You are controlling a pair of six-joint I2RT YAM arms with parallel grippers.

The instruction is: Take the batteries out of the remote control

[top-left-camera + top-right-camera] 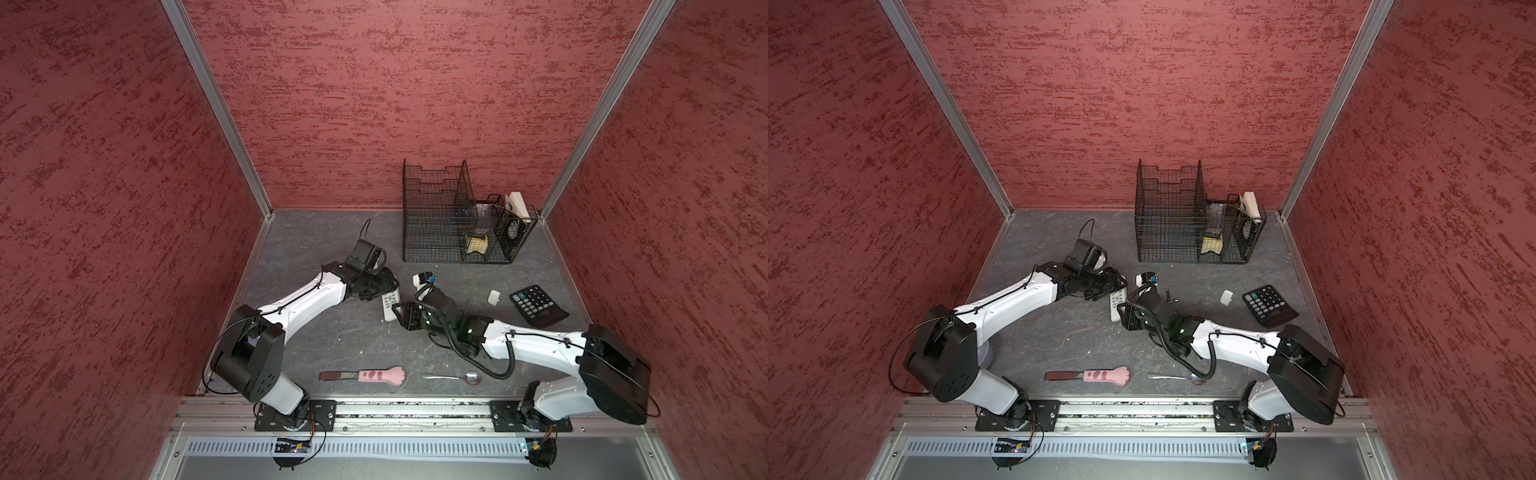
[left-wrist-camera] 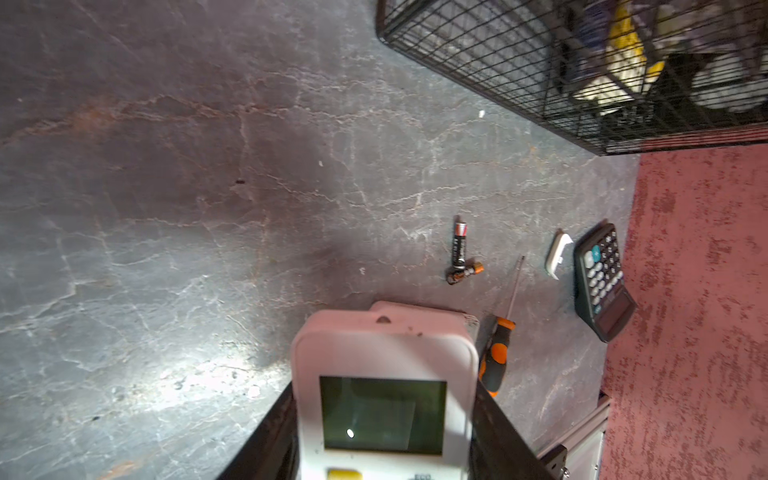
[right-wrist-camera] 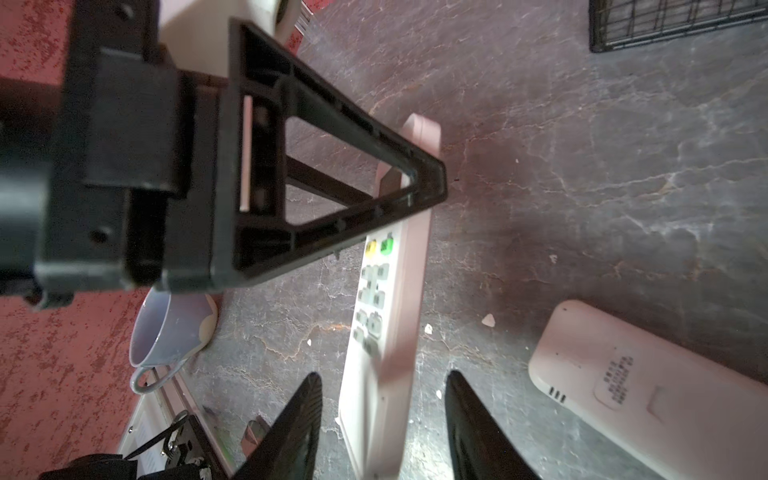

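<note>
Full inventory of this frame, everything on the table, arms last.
remote: 1, white, mid-table, held
second remote: 1, white, face down nearby
batteries: 2, black-copper, loose, together
screwdriver: 1, orange-black, near batteries
small cover: 1, white, beside calculator
calculator: 1, black, right side
wire organiser: 1, black, back right
paw-handled tool: 1, pink, front
spoon: 1, silver, front
mug: 1, pale blue, by wall
left gripper: 1, black, shut on remote
right gripper: 1, black, open, straddling remote
</note>
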